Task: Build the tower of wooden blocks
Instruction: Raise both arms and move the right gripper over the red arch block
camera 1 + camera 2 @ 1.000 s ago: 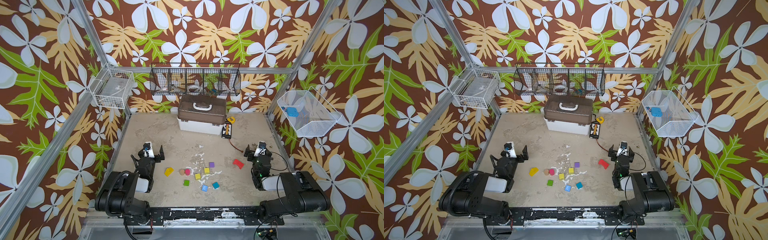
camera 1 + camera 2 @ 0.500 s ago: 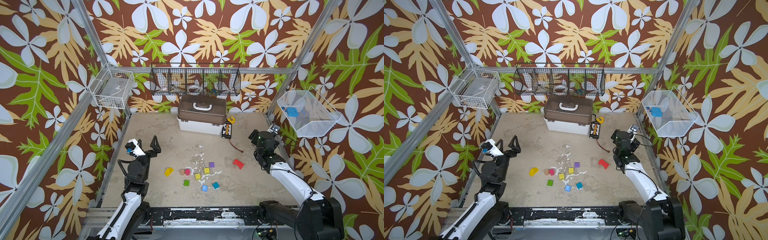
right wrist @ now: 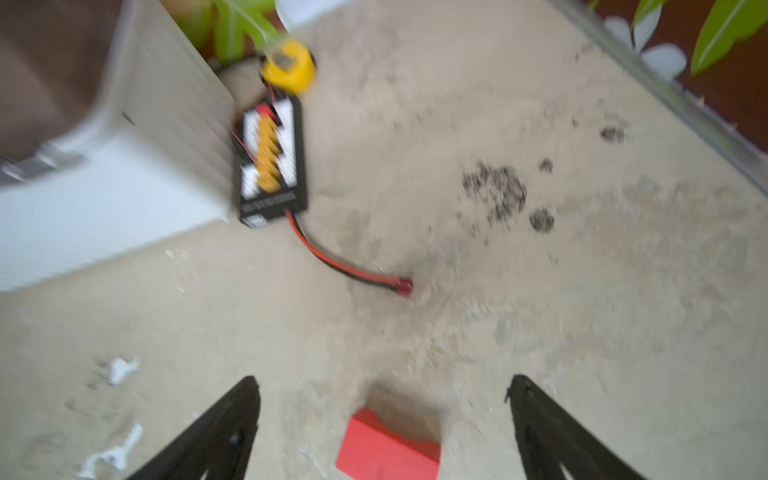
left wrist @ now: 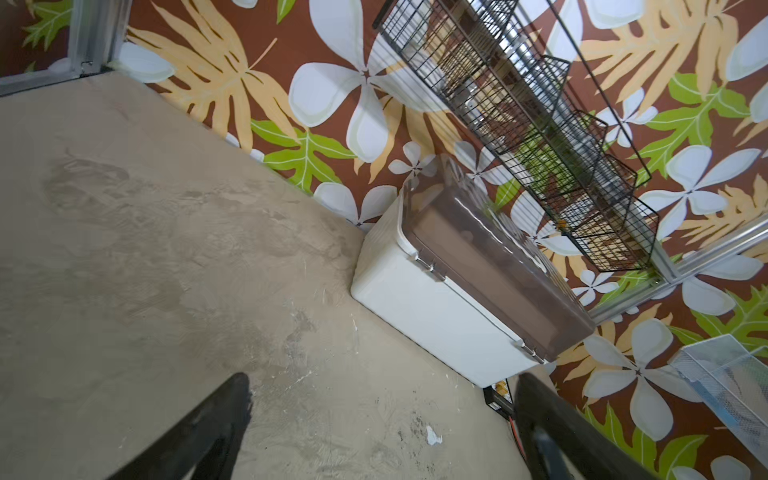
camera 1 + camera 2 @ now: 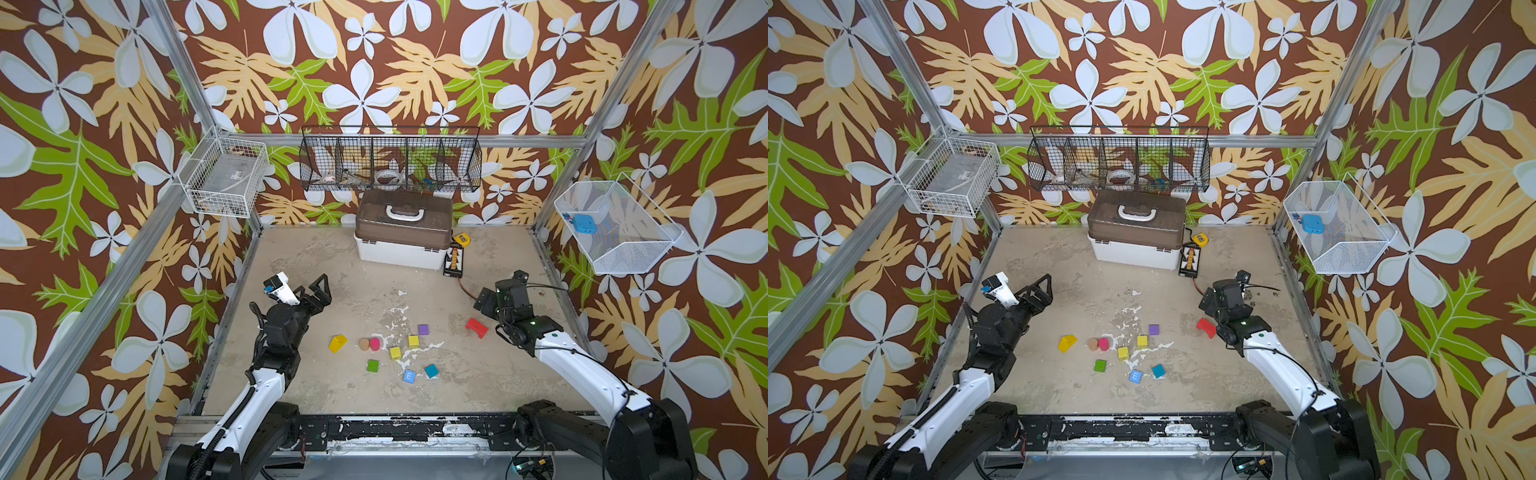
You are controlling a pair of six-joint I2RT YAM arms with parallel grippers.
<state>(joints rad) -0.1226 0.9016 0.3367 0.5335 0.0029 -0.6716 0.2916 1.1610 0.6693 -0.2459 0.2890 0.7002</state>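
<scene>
While the left gripper and right gripper hung spread and empty in both top views, the wooden blocks lay scattered, unstacked, between them. The left wrist view showed parted fingers over the table; the blurred right wrist view, parted fingers flanking the untouched red arch.

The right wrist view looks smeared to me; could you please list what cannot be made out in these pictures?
- Right wrist view: motion blur makes the markings on the black connector board unreadable, and the bottom edge cuts off the red arch.
- Both top views: the items in the black wire basket are too small and are screened by its mesh.
</scene>
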